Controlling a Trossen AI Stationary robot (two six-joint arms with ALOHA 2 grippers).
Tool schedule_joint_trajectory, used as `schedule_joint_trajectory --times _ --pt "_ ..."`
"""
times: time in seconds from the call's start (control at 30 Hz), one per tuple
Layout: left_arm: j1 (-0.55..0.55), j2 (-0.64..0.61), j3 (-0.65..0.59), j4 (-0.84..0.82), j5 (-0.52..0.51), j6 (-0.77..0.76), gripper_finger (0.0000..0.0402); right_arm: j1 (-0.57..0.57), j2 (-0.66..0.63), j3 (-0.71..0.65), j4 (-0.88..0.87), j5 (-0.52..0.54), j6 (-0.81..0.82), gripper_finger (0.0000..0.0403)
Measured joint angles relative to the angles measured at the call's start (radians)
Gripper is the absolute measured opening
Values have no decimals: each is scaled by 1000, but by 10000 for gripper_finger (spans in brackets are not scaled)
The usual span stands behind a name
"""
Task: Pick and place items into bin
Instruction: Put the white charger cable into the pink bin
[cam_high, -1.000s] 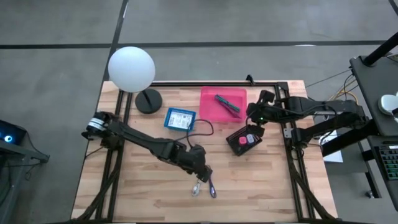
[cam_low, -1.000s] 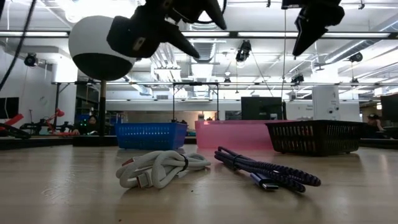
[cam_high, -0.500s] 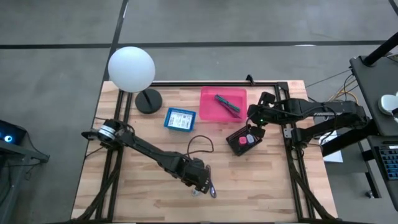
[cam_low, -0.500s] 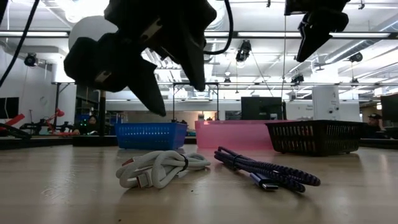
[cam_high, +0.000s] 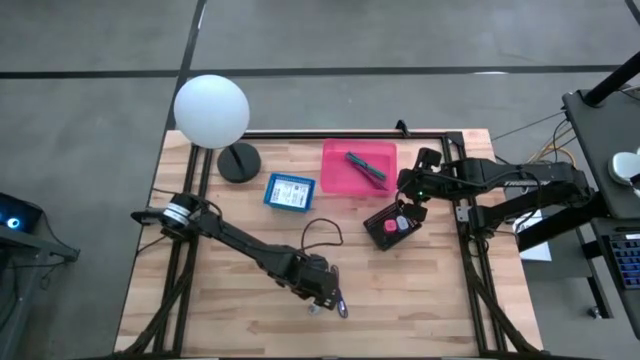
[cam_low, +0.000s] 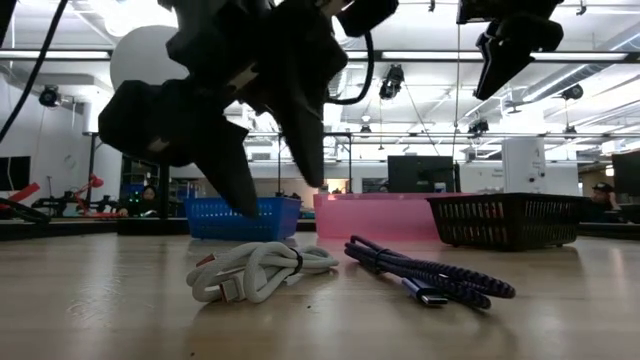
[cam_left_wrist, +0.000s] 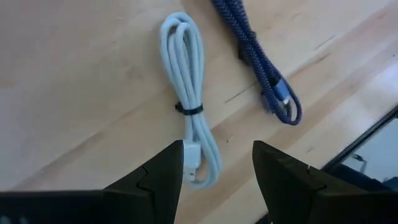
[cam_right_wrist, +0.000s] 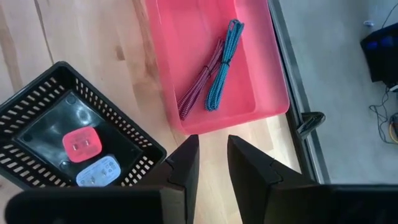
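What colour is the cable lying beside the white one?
Blue-purple braided cable, clearest in the left wrist view.

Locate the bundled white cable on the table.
The bundled white cable lies on the wooden table's front part in the high view, beside the purple braided cable, directly under the left end effector, whose fingers are open.

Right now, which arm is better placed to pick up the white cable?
The left arm. Its claw is open directly above the white cable, while the right claw hovers far away near the pink tray.
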Motion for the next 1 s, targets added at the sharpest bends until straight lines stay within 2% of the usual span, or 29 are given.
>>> schedule_joint_trajectory --times 0.4,0.87,1.0 --pt "-1 19 -9 10 3 0 176 0 0 4 0 0 -26 64" --pt "0 99 -16 86 83 1 175 0 -13 6 -2 0 -62 59" --pt "-1 100 -19 82 85 2 155 0 -20 6 -1 0 -68 58"
